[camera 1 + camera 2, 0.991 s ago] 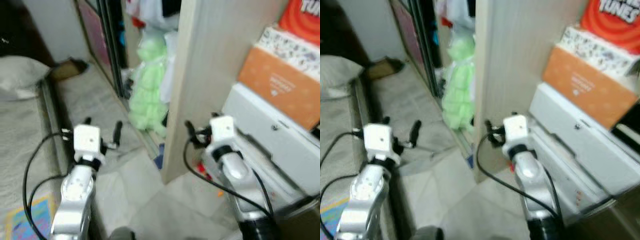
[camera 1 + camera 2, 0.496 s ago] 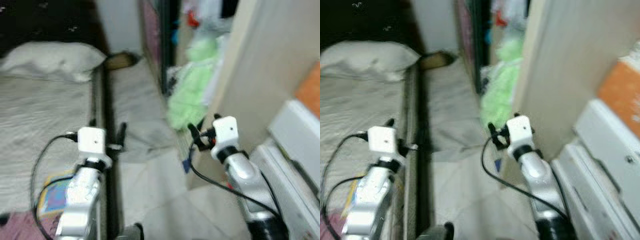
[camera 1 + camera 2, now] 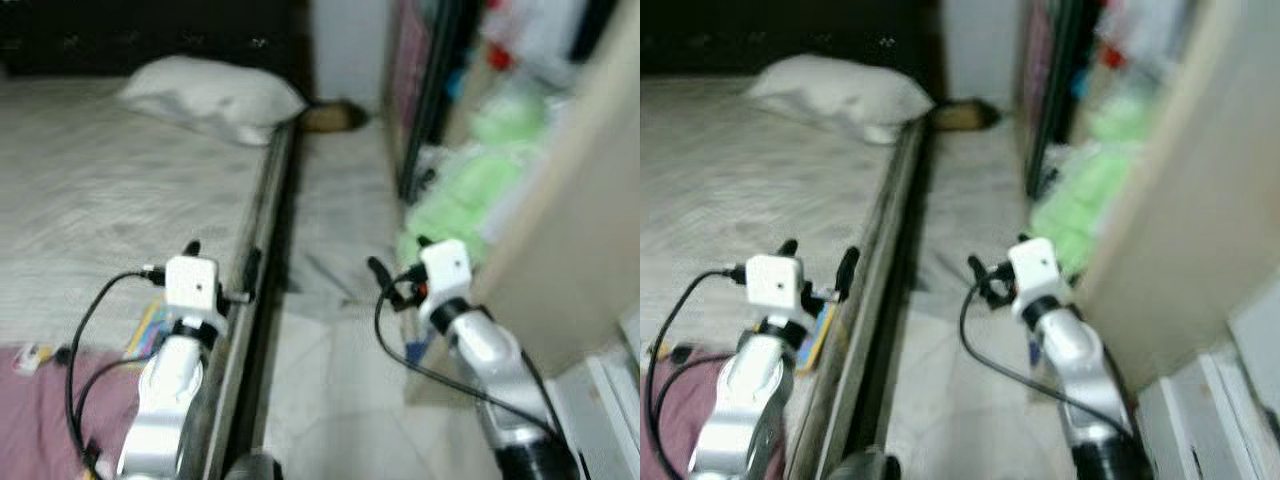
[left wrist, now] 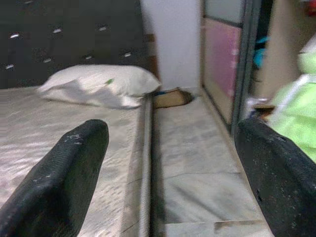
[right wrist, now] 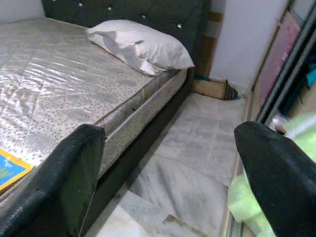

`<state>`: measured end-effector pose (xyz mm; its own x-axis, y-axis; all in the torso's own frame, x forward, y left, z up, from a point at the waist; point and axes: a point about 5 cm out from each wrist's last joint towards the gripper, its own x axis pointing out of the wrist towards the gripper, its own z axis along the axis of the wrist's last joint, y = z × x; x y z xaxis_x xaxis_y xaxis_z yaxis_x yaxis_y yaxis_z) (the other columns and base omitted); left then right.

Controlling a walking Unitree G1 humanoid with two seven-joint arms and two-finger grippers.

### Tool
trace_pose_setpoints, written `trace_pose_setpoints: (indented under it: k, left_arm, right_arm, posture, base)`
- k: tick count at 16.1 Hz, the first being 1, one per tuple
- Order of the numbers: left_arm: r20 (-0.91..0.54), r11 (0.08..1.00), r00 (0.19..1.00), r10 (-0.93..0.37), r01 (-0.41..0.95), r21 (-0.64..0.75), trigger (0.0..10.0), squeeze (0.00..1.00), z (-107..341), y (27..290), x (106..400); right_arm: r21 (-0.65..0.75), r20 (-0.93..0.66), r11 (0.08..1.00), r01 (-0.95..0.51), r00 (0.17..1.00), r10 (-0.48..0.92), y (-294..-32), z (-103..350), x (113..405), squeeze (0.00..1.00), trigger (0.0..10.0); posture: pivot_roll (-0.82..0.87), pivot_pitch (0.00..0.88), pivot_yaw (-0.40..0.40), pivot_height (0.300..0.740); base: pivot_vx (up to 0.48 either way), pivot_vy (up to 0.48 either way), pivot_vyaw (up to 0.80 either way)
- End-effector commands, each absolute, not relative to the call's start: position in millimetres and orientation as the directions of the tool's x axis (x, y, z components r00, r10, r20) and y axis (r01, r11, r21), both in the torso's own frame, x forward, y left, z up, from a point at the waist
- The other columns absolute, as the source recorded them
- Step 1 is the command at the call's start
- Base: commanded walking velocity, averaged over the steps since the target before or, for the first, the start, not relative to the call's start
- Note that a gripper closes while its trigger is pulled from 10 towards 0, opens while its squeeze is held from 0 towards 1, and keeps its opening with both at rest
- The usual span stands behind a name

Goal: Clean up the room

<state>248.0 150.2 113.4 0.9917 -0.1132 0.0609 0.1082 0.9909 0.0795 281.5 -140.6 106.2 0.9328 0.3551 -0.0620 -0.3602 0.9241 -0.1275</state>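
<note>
Both end effectors, left end effector [image 3: 218, 268] and right end effector [image 3: 397, 270], ride wide apart and empty, over the bed [image 3: 90, 200] edge and the floor [image 3: 340, 200]. The book [image 5: 9, 169] and maroon cloth [image 3: 50, 400] lie on the bed near the left arm. Risk: blurred views could spoil a reach, and the left arm could clip the bed frame [image 3: 255, 300].

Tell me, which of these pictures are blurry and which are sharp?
Left and right eye views: smeared throughout, the pillow and green bundle soft-edged. Right wrist view: crisp on the bed, fingers fairly sharp close up. Left wrist view: slightly soft, dim headboard.
</note>
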Motion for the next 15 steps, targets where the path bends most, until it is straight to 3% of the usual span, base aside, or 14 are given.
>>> trace_pose_setpoints:
  k: [1, 6, 10, 15]
  left_arm:
    - [0.059, 0.992, 0.994, -0.087, 0.082, 0.093, 10.0, 0.00, 114, 156, 247]
    - [0.050, 0.997, 0.998, -0.050, 0.047, 0.056, 10.0, 0.00, 113, 159, 246]
    - [0.044, 0.998, 0.998, -0.045, 0.043, 0.046, 10.0, 0.00, 113, 159, 248]
    - [0.062, 0.998, 0.997, 0.039, -0.042, 0.049, 10.0, 0.00, 117, 167, 254]
  right_arm:
    - [-0.120, -0.047, 0.921, -0.371, 0.929, 0.368, -135, 108, 283, 0.00, 10.0]
    - [-0.127, -0.027, 0.932, -0.339, 0.941, 0.338, -140, 111, 285, 0.00, 10.0]
    - [-0.144, 0.041, 0.967, -0.212, 0.975, 0.219, -151, 122, 295, 0.00, 10.0]
    - [-0.110, 0.084, 0.965, -0.239, 0.965, 0.248, -144, 135, 300, 0.00, 10.0]
  posture:
    - [-0.02, 0.064, -0.012, 0.740]
    - [-0.02, 0.060, -0.010, 0.740]
    - [-0.02, 0.054, -0.009, 0.740]
    - [-0.01, 0.042, -0.014, 0.740]
  base:
    - [0.000, 0.000, 0.80]
    - [0.000, 0.000, 0.79]
    - [0.000, 0.000, 0.66]
    - [0.000, 0.000, 0.65]
